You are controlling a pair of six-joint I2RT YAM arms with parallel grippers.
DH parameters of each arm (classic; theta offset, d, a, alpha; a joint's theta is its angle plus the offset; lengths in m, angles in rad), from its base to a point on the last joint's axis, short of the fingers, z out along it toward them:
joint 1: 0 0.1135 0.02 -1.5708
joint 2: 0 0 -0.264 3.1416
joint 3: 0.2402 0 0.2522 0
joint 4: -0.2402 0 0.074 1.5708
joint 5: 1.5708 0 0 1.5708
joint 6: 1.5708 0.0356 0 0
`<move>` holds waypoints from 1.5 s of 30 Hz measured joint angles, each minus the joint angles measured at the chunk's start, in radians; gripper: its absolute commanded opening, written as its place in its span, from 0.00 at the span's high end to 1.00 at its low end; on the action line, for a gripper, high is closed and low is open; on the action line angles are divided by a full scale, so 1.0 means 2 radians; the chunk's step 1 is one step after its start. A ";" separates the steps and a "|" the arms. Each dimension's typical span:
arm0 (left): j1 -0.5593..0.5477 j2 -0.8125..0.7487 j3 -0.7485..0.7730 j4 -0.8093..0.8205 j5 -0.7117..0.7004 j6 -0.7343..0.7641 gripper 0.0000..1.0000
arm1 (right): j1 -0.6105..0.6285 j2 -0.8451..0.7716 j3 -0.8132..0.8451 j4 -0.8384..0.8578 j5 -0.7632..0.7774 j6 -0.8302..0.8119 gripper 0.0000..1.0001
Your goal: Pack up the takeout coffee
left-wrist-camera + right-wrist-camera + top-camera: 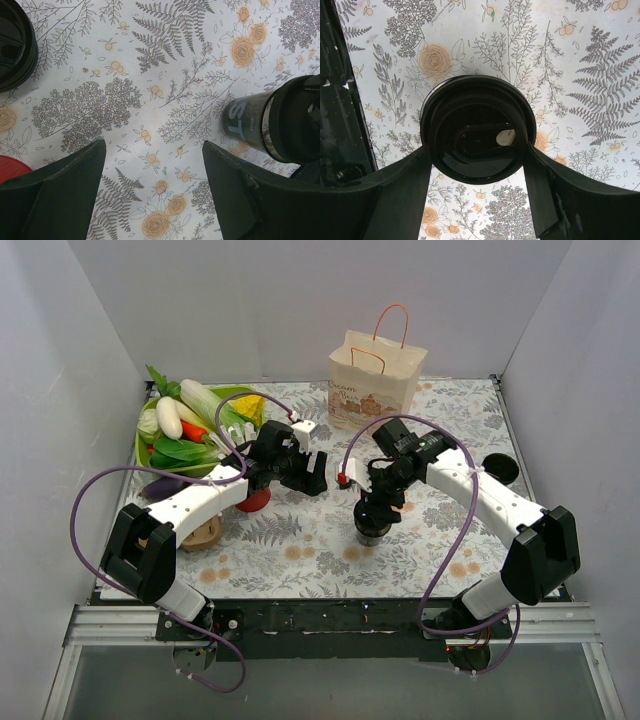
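Observation:
The takeout coffee, a small black cup with a round black lid, stands upright on the flowered tablecloth near the table's middle. My right gripper is right over it. In the right wrist view the lid fills the gap, and the fingertips overlap its two sides from above. I cannot tell whether they touch it. My left gripper stands open over bare cloth to the cup's left, with nothing between its fingers. Its view shows the cup's side at the right edge.
A tan paper bag with orange handles stands open at the back centre. A green bowl of vegetables is back left. A loose black lid lies at the right. A red round thing and a tan one sit under the left arm. A dark round cup top is also in view.

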 measured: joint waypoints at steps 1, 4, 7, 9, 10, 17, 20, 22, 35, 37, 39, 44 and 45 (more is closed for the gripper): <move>0.000 0.000 0.000 0.000 0.000 0.000 0.21 | 0.002 0.000 -0.001 0.000 0.001 0.000 0.52; 0.000 0.000 0.000 0.000 0.000 0.000 0.21 | 0.006 0.001 -0.006 0.000 0.006 0.000 0.52; 0.000 0.000 0.000 0.000 0.000 0.000 0.21 | 0.010 0.004 -0.010 0.002 0.011 0.000 0.52; 0.000 0.000 0.000 0.000 0.000 0.000 0.21 | 0.013 0.008 -0.013 0.003 0.014 0.000 0.52; 0.000 0.000 0.000 0.000 0.000 0.000 0.21 | 0.013 0.011 -0.014 0.003 0.017 0.000 0.51; 0.000 0.000 -0.001 0.000 0.000 0.000 0.21 | 0.016 0.019 -0.015 0.006 0.024 0.001 0.51; 0.000 0.000 -0.001 0.000 0.000 0.000 0.21 | 0.016 0.018 -0.017 0.008 0.024 0.001 0.50; 0.000 0.000 -0.001 0.000 0.001 0.000 0.21 | 0.016 0.018 -0.019 0.011 0.024 0.001 0.50; -0.001 0.010 -0.030 0.050 0.136 -0.052 0.22 | 0.014 -0.047 -0.105 0.089 0.011 -0.002 0.50; -0.002 0.019 -0.031 0.061 0.161 -0.055 0.22 | 0.011 -0.056 -0.119 0.105 0.001 -0.002 0.50; -0.003 0.036 -0.030 0.074 0.190 -0.058 0.23 | 0.004 -0.058 -0.126 0.116 -0.014 -0.002 0.50; -0.004 0.084 -0.029 0.091 0.243 -0.065 0.26 | -0.015 -0.056 -0.133 0.135 -0.048 0.000 0.50; -0.004 0.094 -0.027 0.092 0.251 -0.066 0.26 | -0.018 -0.055 -0.133 0.137 -0.054 0.000 0.50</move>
